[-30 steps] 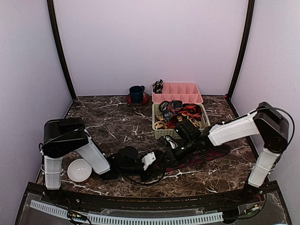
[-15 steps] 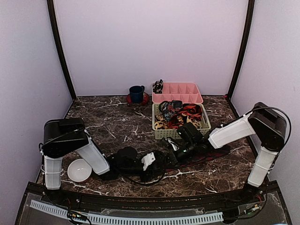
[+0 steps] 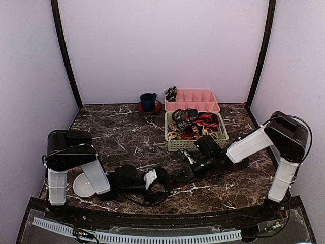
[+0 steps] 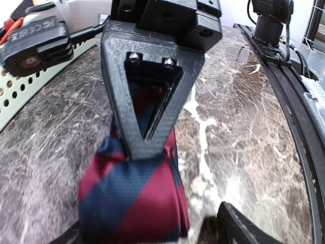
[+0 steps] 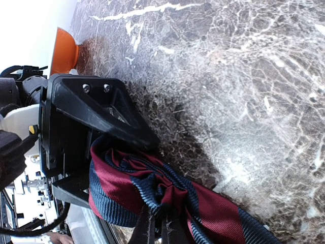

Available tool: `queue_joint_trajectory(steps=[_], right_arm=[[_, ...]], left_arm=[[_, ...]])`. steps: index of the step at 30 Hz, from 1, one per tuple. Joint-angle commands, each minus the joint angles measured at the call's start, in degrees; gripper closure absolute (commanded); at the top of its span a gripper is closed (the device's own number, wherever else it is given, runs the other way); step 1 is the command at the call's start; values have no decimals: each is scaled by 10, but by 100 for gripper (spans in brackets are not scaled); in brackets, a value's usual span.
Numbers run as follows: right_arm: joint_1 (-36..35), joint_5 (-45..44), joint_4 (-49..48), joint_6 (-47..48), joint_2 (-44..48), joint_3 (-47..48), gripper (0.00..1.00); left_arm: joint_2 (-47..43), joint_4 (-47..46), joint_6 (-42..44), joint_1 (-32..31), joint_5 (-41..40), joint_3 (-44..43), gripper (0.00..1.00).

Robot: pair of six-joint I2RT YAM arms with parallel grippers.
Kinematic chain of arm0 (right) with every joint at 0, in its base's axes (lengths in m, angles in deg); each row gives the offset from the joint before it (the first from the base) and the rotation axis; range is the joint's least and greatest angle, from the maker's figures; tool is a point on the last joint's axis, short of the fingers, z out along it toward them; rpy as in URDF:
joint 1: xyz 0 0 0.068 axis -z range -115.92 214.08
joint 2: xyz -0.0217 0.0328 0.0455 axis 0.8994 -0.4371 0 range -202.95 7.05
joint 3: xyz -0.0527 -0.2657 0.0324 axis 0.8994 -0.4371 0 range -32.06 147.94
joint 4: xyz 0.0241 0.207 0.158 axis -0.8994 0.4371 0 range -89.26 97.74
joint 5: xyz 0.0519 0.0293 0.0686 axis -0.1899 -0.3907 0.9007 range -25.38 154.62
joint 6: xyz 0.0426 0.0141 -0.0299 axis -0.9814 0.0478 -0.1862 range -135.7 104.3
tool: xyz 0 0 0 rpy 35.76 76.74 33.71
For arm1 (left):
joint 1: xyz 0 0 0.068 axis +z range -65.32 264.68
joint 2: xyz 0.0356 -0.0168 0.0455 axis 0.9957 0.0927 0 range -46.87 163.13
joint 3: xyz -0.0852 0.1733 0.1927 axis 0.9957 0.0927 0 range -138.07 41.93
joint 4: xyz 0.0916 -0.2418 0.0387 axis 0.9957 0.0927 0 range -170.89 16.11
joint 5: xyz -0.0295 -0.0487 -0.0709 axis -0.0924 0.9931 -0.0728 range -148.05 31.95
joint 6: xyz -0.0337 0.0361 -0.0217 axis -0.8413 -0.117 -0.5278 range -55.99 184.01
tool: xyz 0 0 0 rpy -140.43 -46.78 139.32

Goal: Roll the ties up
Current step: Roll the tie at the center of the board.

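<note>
Left arm (image 3: 76,152) folded low, forearm lying rightward just over the surface (image 3: 127,137). Left tool (image 3: 161,178) has its fingers (image 4: 238,226) spread wide on either side of the tie (image 4: 134,203), with a gap on one side. Right arm (image 3: 251,143) slopes down and left from a raised elbow. Right tool (image 3: 184,174) has its tips closed together, pinching the tie, nose to nose with the left tool.

Dark brown marble tabletop (image 3: 117,134), white veining. Pale lilac walls (image 3: 162,46) on three sides; black posts (image 3: 66,56) at back corners.
</note>
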Motion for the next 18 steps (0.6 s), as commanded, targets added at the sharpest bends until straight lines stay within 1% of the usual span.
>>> queue_joint_trajectory(steps=[1,5,12,18], right_arm=[[5,-130,121,20,-47,-31,100],[4,-124,133,19,-46,-40,100],[6,-126,135,9,-35,-66,100],[6,-112,115,-6,-61,-56,100]], left_arm=[[-3,-17,-24,3,-23,34,21],[3,-62,-34,3,-42,47,21],[33,-121,-41,3,-26,48,23],[62,-144,-22,3,-20,24,26]])
